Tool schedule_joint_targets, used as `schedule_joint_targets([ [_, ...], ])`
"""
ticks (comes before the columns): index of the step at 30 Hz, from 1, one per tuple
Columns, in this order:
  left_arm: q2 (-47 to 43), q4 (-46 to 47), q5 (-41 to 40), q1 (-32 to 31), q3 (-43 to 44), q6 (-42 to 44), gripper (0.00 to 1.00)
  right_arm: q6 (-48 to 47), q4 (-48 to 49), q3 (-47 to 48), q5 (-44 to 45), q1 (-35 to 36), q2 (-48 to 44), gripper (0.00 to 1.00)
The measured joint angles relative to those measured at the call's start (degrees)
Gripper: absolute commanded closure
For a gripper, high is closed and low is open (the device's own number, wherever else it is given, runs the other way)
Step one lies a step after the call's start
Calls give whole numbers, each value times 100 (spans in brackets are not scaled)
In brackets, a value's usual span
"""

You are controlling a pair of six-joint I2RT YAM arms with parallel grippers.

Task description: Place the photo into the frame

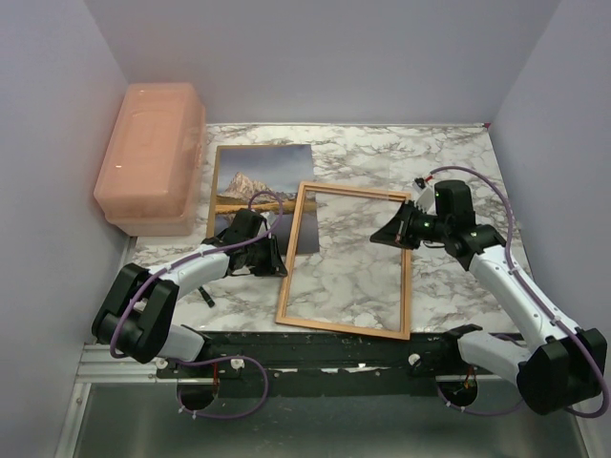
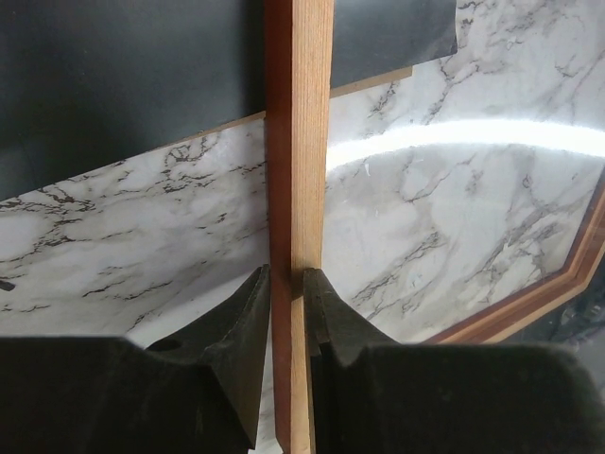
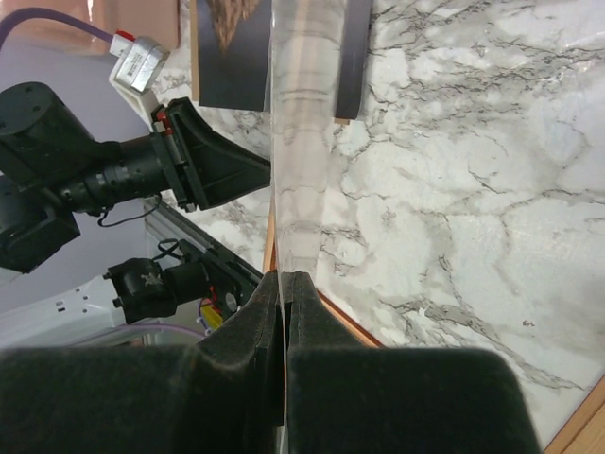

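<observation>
Left gripper (image 2: 286, 284) is clamping the left rail of the frame (image 1: 344, 327), one finger on each face of the wood. Right gripper (image 3: 285, 284) is pinching tight on the edge of the clear pane (image 3: 302, 142), which is showing edge-on above its fingers.

Frame is sitting mid-table with marble showing through its opening. Its left rail is crossing over the right edge of the photo (image 1: 250, 181). Photo is lying picture-up at the far left, on a brown board (image 1: 211, 200).

Judgement: task is looking early. Nothing is sitting inside the frame yet, so fitting the photo and backing it is all remaining.

White marble-patterned tabletop (image 1: 449, 162) is carrying everything. A pink lidded plastic box (image 1: 153, 153) is standing far left. Plain pale walls (image 1: 315, 57) are enclosing three sides.
</observation>
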Motion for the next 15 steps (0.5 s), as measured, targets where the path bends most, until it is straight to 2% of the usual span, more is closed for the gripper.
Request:
schedule_joint_targets([
  [15, 11, -2, 9, 2, 9, 22, 79, -66, -214, 0, 236, -2, 96, 99],
])
